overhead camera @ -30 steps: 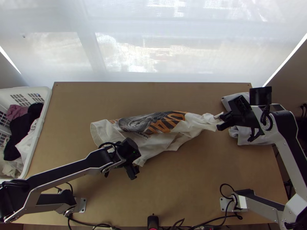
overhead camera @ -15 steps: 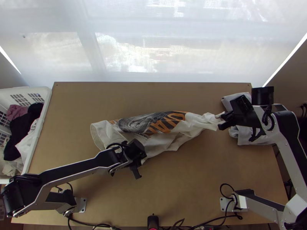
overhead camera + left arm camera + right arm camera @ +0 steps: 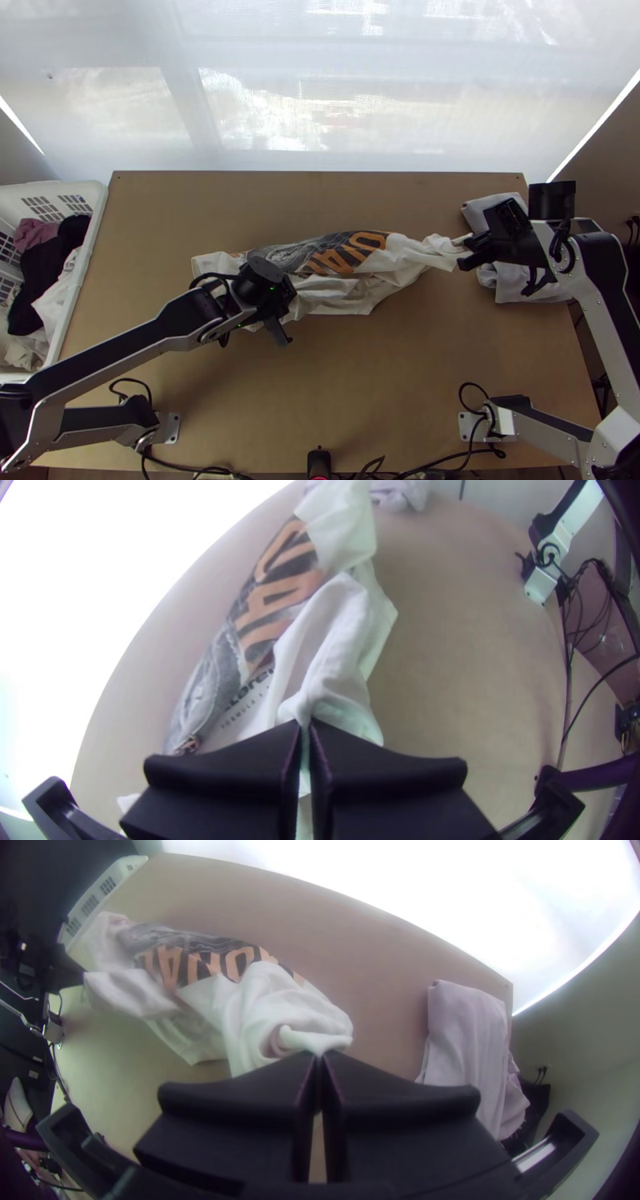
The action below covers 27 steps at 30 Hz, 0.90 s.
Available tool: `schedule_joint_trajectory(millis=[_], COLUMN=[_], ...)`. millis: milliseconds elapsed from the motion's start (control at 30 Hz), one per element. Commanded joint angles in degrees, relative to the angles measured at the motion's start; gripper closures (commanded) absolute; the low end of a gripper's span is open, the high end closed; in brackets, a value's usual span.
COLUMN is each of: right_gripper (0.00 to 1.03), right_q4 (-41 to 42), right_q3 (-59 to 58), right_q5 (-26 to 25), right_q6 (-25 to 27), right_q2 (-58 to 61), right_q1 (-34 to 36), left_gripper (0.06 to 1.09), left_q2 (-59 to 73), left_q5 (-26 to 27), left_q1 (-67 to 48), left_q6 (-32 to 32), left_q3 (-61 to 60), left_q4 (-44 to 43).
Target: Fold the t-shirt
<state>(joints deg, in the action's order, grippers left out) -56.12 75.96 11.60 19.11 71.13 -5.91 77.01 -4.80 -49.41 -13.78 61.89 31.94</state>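
1. Top view: I've got the white T-shirt mid-bench, print side partly up, running L–R as a long, bunched strip, a bit nearer the far edge than the near edge of the bench.
2. L gripper is over the near side of the shirt's L part. In L wrist view I see its black fingers closed tight w/ a fold of white fabric pinched btwn them; creases run up from the pinch.
3. R gripper is at the shirt's R end, toward the bench's R edge. R wrist view has its fingers brought together at the tips on a bunched bit of shirt, so it's basically closed w/ cloth in it.
4. Btwn the two grips the fabric is wrinkled, narrowing toward the R end. Dark & orange print lies along the far side.
5. Pale folded cloth sits by the bench's R edge, toward the far R corner, apart from the shirt; a looser, rumpled part shows at its side.
6. White basket is at the bench's L edge, far half, w/ dark, pinkish & white clothes inside.
7. Sheer white curtain hangs past the far edge.
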Motion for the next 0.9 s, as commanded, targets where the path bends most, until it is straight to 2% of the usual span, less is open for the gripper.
schedule_joint_trajectory(millis=[0,267,567,867], right_gripper=[1.00,1.00,1.00,1.00], right_q4=[0.3,0.2,-0.6,1.2], right_q3=[0.1,3.6,13.6,22.6], right_q5=[0.1,0.1,0.2,0.1], right_q6=[0.0,0.3,0.7,-0.8], right_q2=[0.1,-1.3,-3.2,-7.7], right_q1=[0.6,2.9,10.0,11.4], left_gripper=[1.05,1.05,1.05,1.05], left_q2=[-4.8,-7.2,-8.5,-11.7], left_q5=[0.1,0.1,0.1,0.0], left_q1=[5.0,13.7,24.1,20.8], left_q6=[-0.5,-0.3,-0.3,0.1], left_q3=[7.1,21.0,36.7,46.2], left_q4=[4.1,5.8,5.8,6.2])
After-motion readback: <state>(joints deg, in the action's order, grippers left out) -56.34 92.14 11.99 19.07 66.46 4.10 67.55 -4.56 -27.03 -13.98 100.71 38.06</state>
